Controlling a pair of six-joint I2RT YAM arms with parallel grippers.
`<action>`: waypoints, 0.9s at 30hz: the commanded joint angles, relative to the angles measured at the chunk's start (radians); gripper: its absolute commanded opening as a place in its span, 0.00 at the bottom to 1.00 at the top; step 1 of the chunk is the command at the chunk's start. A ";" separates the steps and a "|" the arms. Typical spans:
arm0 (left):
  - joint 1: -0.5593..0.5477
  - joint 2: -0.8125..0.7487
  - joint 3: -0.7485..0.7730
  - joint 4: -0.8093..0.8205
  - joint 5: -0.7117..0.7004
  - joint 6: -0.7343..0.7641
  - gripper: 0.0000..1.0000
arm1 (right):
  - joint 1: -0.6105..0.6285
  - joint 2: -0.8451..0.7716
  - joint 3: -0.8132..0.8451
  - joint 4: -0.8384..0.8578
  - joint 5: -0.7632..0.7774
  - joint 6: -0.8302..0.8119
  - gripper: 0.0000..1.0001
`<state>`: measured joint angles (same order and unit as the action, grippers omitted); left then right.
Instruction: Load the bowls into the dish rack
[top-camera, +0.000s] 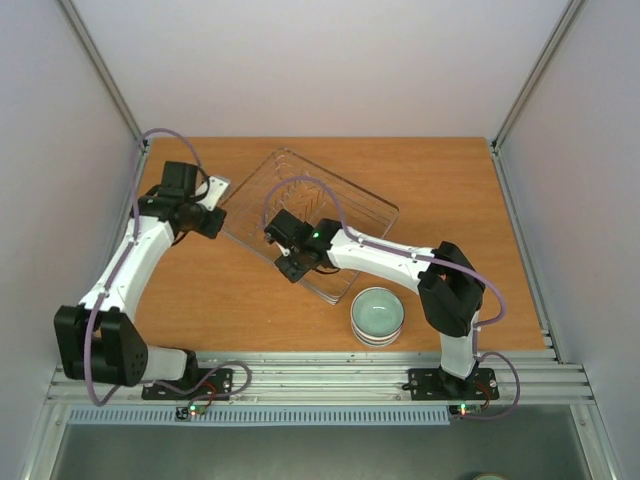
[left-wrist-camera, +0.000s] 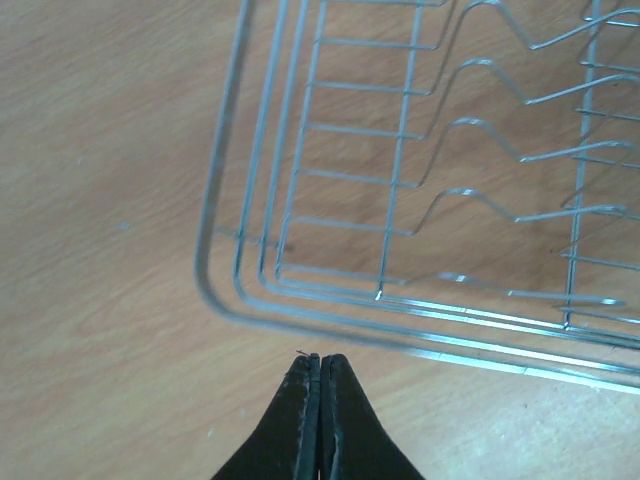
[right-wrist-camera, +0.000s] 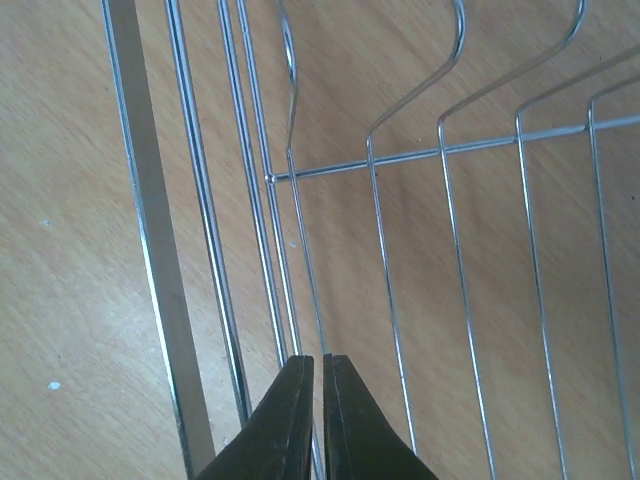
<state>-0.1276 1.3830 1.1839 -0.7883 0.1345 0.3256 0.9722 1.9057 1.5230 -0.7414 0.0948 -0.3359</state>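
Left gripper (left-wrist-camera: 320, 358): clenched, empty, beside rectangular silver wire dish rack (left-wrist-camera: 219, 150).
Right gripper (right-wrist-camera: 318, 360): clenched over rack rim; hold unclear.
Stacked round ceramic bowls (top-camera: 377, 312), blue-green topmost: none loaded yet.

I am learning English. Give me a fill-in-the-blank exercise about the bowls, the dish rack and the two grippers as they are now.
1. The dish rack has ___ bowls in it.
2. The bowls stand in one ___ on the table, outside the rack.
3. The left gripper and the right gripper both have their jaws ___.

Missing words: no; stack; shut.
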 joint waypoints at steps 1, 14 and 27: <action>0.041 -0.090 -0.051 -0.054 0.036 0.062 0.00 | 0.011 -0.034 -0.011 0.048 0.092 -0.006 0.08; 0.040 0.093 -0.192 -0.072 0.094 0.140 0.00 | -0.236 -0.226 -0.097 0.115 0.259 0.051 0.11; 0.040 0.351 -0.058 0.096 0.108 0.071 0.01 | -0.491 -0.233 -0.085 0.093 0.214 0.042 0.12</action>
<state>-0.0864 1.6806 1.0584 -0.7654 0.2264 0.4232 0.5434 1.6581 1.4292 -0.6453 0.3271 -0.3061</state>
